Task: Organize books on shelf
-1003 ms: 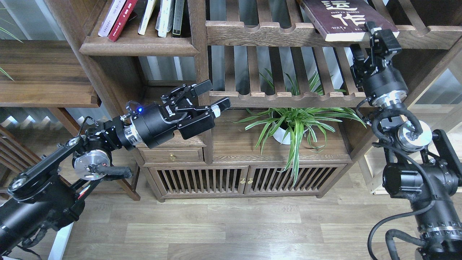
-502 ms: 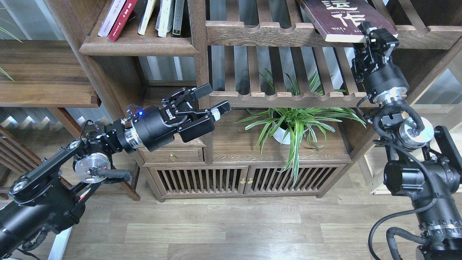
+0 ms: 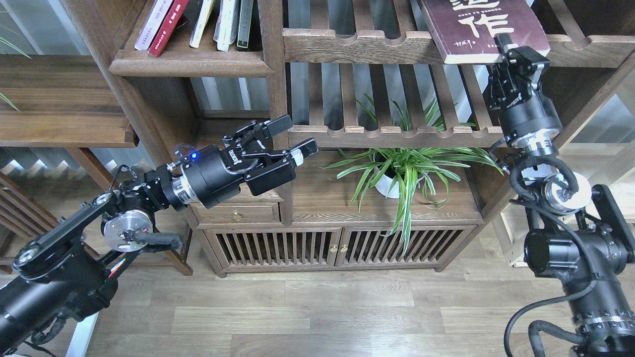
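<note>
The dark maroon book (image 3: 476, 22) with big white characters lies on the upper slatted rack at the top right, its near edge overhanging the front rail. My right gripper (image 3: 518, 52) reaches up from below and is shut on that edge near the book's right corner. The red book (image 3: 168, 25) and the white book (image 3: 153, 24) lean on the solid shelf (image 3: 188, 63) at the top left, beside several other books (image 3: 228, 22). My left gripper (image 3: 296, 135) is open and empty in front of the shelf's upright post, well below that shelf.
A potted spider plant (image 3: 397, 173) stands on the low cabinet (image 3: 337, 208) between my arms. Two slatted racks with scalloped rails (image 3: 377, 45) fill the middle. A wooden ledge (image 3: 59, 109) juts out at the left. A small drawer (image 3: 235, 214) sits under my left gripper.
My right gripper has risen slightly with the maroon book, which has swung squarer to the rail and shifted right. My left arm has barely moved.
</note>
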You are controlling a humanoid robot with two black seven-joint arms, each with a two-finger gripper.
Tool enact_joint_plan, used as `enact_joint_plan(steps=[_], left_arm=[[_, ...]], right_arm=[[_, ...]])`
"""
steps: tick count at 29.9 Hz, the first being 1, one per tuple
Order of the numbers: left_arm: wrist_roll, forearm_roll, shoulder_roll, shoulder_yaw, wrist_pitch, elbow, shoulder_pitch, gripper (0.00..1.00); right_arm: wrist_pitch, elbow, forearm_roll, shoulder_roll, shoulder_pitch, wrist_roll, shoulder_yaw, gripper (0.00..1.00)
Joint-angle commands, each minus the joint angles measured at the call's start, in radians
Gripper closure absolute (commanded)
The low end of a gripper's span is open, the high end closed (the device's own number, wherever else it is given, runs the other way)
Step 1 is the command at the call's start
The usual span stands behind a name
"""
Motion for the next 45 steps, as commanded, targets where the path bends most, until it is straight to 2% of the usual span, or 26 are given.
enact_joint_plan(steps=[1,14,15,20,29,30,33,34,41,45], left_arm=[[-0.006,-0.015,-0.01,-0.011,0.0,0.01,0.0,0.02],[0.009,-0.435,-0.084,-0.013,0.0,0.162,-0.092,0.03],[0.02,-0.458,-0.084,-0.011,0.0,0.17,-0.097,0.03],[0.126,-0.59,-0.084,-0.011,0.0,0.184,-0.1,0.04],[0.146,-0.727,-0.086,-0.02,0.0,0.24,-0.133,0.05],[0.159,-0.75,-0.086,-0.02,0.0,0.251,-0.144,0.05],[0.245,-0.825,-0.09,-0.02,0.0,0.306,-0.19,0.05],[0.258,-0.837,-0.101,-0.022,0.0,0.323,-0.201,0.05],[0.274,-0.876,-0.127,-0.028,0.0,0.4,-0.253,0.06],[0.32,-0.951,-0.139,-0.03,0.0,0.426,-0.268,0.08]], right_arm=[[0.02,0.002,0.01,0.011,-0.001,0.001,0.002,0.95],[0.163,0.097,0.231,0.009,-0.004,-0.004,0.005,0.97],[0.173,0.103,0.236,0.012,-0.004,-0.004,0.004,0.97],[0.233,0.126,0.251,0.014,-0.006,-0.01,-0.022,0.97],[0.265,0.169,0.251,0.014,-0.067,-0.013,-0.13,0.97],[0.265,0.17,0.251,0.016,-0.072,-0.013,-0.148,0.97],[0.265,0.173,0.249,0.003,-0.089,-0.013,-0.238,0.97],[0.265,0.173,0.249,0.003,-0.09,-0.013,-0.249,0.97],[0.265,0.178,0.248,0.002,-0.11,-0.015,-0.3,0.98],[0.265,0.182,0.246,-0.001,-0.11,-0.015,-0.314,0.98]])
